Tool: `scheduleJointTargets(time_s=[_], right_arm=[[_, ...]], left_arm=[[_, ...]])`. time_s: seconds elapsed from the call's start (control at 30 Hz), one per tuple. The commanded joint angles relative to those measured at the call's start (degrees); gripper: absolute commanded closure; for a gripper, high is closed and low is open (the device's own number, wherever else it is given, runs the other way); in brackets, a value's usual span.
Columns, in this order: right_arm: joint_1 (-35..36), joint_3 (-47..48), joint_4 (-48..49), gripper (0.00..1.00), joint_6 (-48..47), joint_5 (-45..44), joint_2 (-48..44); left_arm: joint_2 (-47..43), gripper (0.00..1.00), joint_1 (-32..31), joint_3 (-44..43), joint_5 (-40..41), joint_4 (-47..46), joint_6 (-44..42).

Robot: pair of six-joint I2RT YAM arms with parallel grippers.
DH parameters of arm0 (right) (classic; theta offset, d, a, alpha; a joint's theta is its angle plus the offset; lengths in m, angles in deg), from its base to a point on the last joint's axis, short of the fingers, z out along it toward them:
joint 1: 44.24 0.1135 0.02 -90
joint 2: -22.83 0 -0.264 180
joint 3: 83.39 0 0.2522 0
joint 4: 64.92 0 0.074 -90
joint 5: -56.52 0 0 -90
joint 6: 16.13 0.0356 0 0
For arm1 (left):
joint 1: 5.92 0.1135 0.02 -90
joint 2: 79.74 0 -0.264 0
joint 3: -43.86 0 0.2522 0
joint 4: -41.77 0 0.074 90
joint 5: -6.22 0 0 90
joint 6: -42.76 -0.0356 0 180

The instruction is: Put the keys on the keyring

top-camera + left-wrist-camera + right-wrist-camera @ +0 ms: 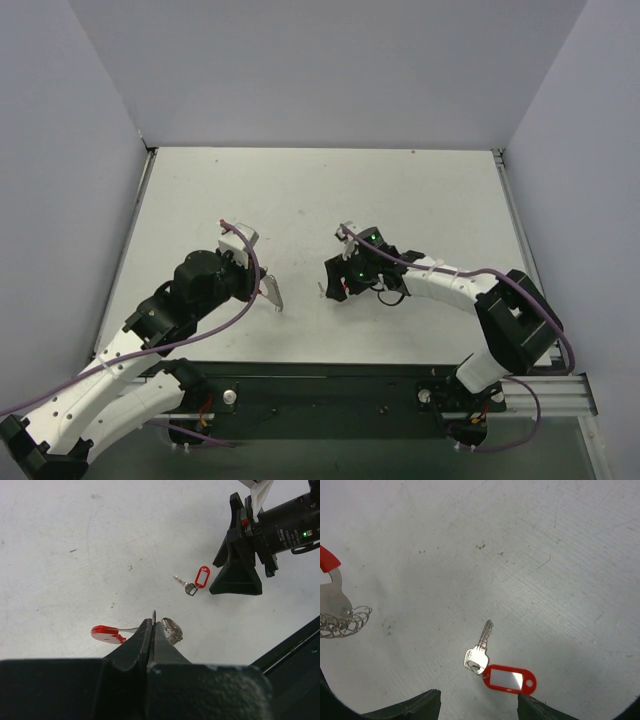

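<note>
A small silver key (479, 647) lies flat on the table, joined to a red plastic tag (510, 678). My right gripper (477, 707) is open and empty, just above and around them. The key (184, 584) and tag (201, 576) also show in the left wrist view, beside the right gripper (236, 582). My left gripper (154, 625) is shut on the keyring and holds it off the table. Its red loop (107, 633) sticks out left of the jaws and its bunched silver chain (172, 629) right. The keyring also shows in the right wrist view (342, 617). In the top view the grippers (272, 295) (333, 282) face each other.
The table (300, 190) is white, scuffed, with grey walls on three sides. A black rail (330, 385) with the arm bases runs along the near edge. Purple cables (240, 300) trail along both arms.
</note>
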Motion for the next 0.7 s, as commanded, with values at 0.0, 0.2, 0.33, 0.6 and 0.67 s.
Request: scheduleJointTargets(time_s=[0.0,0.2,0.33,0.6,0.67], right_arm=[[-3.3,-2.4,10.6,0.43,-4.6,12.2,0.2],[-3.3,0.4,11.3,0.49,-5.6,17.4,4.7],[-3.2,1.8,10.5,0.50,-6.0,18.8,6.1],[-2.8,2.8,10.3,0.54,-5.6,17.3,8.9],[-2.6,4.0,9.7,0.55,-5.8,16.6,10.0]], left_arm=[[-0.4,1.00,0.3,-2.7,-1.1,-2.5,-0.3],[-0.2,1.00,0.3,-2.6,-1.0,-2.3,-0.3],[0.1,1.00,0.3,-2.7,-1.1,-2.5,-0.3],[0.1,1.00,0.3,-2.7,-1.1,-2.6,-0.3],[0.1,1.00,0.3,-2.7,-1.1,-2.6,-0.3]])
